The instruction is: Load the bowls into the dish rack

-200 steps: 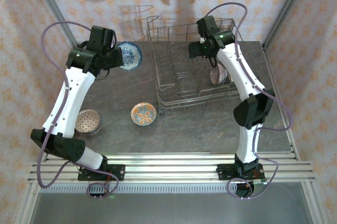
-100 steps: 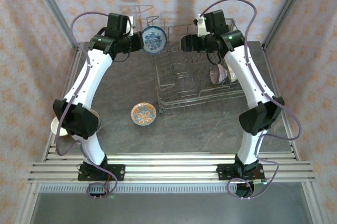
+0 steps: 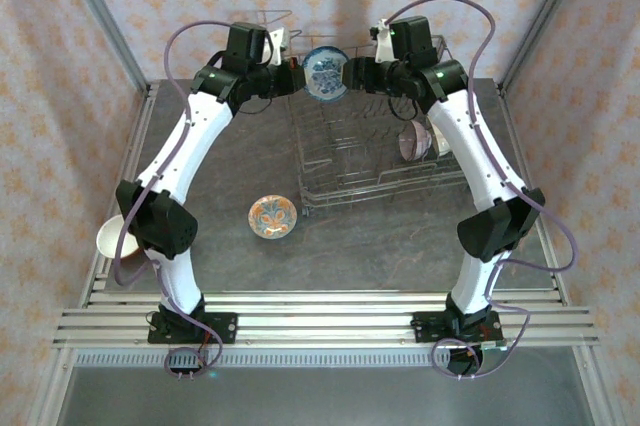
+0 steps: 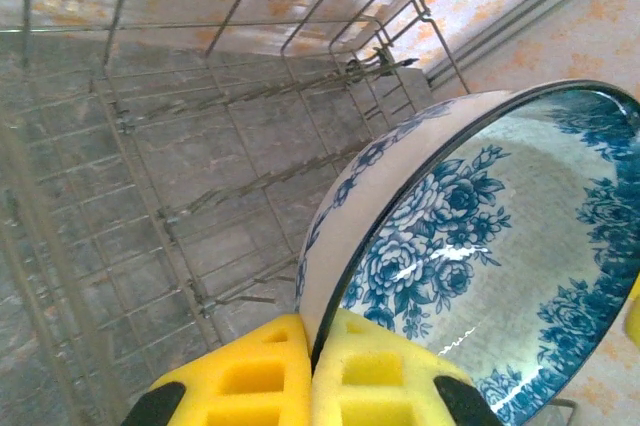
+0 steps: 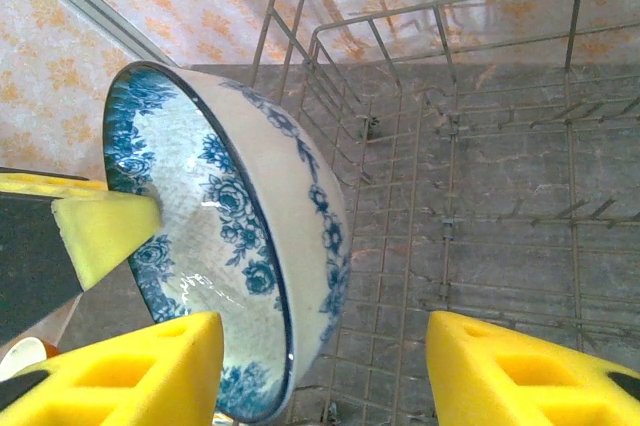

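Note:
My left gripper (image 3: 300, 76) is shut on the rim of a blue-and-white floral bowl (image 3: 325, 73), holding it on edge over the far left corner of the wire dish rack (image 3: 370, 161). In the left wrist view the yellow pads (image 4: 260, 371) pinch the bowl (image 4: 470, 246) above the rack's floor (image 4: 200, 146). My right gripper (image 3: 358, 76) faces it, open. In the right wrist view the bowl (image 5: 250, 246) leans between that gripper's spread fingers (image 5: 325, 346), close to the left pad (image 5: 150, 371). A pinkish bowl (image 3: 415, 141) stands in the rack.
An orange patterned bowl (image 3: 272, 216) sits on the dark table (image 3: 380, 246) in front of the rack's near left corner. A cream bowl (image 3: 112, 238) rests at the table's left edge, partly behind my left arm's elbow. Patterned walls close in the back and sides.
My left arm has swung the blue floral bowl rightward from the far left of the table to over the rack's corner. My right gripper has moved left to meet it.

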Controlling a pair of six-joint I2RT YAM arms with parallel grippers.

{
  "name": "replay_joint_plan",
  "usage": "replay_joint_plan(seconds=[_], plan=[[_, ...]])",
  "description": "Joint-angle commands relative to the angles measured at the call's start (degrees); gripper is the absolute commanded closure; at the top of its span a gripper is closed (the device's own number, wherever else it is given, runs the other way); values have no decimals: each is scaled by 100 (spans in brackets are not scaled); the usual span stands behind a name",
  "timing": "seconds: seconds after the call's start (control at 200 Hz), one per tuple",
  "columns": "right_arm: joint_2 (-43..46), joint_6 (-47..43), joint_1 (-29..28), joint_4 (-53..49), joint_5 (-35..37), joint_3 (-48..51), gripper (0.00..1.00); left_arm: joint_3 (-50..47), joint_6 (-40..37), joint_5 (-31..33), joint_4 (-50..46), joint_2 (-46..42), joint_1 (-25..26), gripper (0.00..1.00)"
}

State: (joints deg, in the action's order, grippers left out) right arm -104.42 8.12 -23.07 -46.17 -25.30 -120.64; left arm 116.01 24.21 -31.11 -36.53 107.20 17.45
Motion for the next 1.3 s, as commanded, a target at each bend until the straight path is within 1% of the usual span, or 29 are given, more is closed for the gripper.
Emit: replay_joint_plan(seconds=[0.0, 0.24, 0.325, 0.355, 0.535, 0.656, 0.706, 0.766, 0.861, 0.926, 0.996, 1.071, 1.166, 1.296], plan=[[-22, 145, -56, 170, 121, 126, 47, 107, 134, -246, 533, 46, 65, 100], [-40, 261, -49, 195, 270, 150, 60, 71, 133, -180, 524, 56, 100, 100], [-76, 284, -51, 153, 269, 114, 62, 70, 161, -176, 542, 55, 114, 100], [-98, 288, -52, 126, 288, 98, 64, 79, 161, -176, 550, 55, 127, 100], [-147, 387, -54, 20, 482, 32, 71, 114, 185, -167, 538, 89, 183, 100], [-149, 463, -49, -21, 593, 31, 82, 166, 175, -167, 468, 141, 240, 100], [-141, 495, -53, -54, 637, 29, 84, 185, 169, -151, 416, 158, 250, 100], [-137, 530, -61, -101, 734, 29, 92, 188, 139, -109, 356, 162, 276, 100], [-97, 574, -71, -186, 941, 23, 100, 195, 77, -35, 237, 170, 306, 99], [-86, 626, -88, -272, 1121, 17, 100, 188, 52, -37, 173, 170, 319, 93], [-79, 676, -104, -379, 1296, 10, 100, 164, 16, -28, 141, 132, 327, 80], [-75, 753, -119, -514, 1446, 4, 100, 150, -73, 97, 101, 69, 316, 73], [-23, 843, -149, -575, 1675, 81, 100, 116, -149, 165, 46, -9, 317, 58], [95, 1048, -147, -733, 2355, 248, 100, 18, -251, 340, 6, -156, 291, 47]])
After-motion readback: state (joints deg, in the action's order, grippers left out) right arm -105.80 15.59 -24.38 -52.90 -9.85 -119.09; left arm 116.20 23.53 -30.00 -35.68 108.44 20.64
